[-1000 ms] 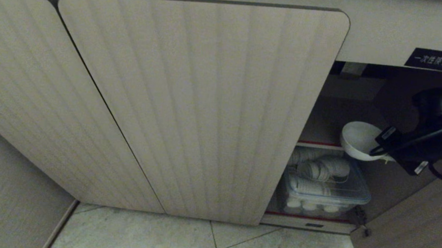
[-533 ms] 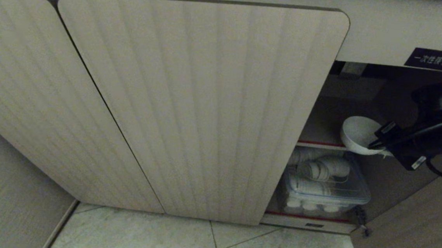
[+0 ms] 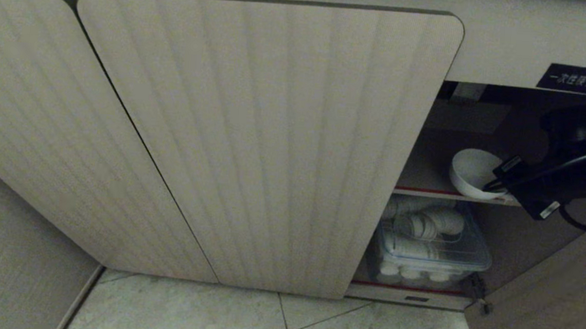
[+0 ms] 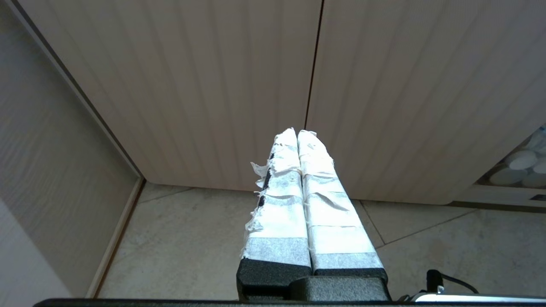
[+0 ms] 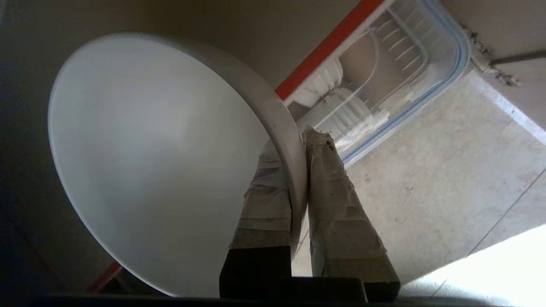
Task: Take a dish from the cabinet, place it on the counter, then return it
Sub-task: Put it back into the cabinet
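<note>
The dish (image 3: 470, 169) is a plain white bowl, tilted, just over the red-edged upper shelf (image 3: 422, 190) inside the open right bay of the cabinet (image 3: 274, 142). My right gripper (image 3: 495, 186) reaches in from the right and is shut on the dish's rim. In the right wrist view one taped finger lies inside the dish (image 5: 162, 157) and the other outside, with the gripper (image 5: 298, 140) pinching the wall. Whether the dish rests on the shelf I cannot tell. My left gripper (image 4: 297, 133) is parked, shut and empty, facing the closed doors. The counter is out of view.
A clear plastic box (image 3: 431, 246) of stacked white cups fills the lower shelf under the dish. The open ribbed door (image 3: 561, 307) stands at the right. A black label (image 3: 572, 78) sits above the opening. Tiled floor (image 3: 261, 317) lies below.
My right gripper has carried the dish a little deeper into the cabinet, at about the same height. The left arm has not moved.
</note>
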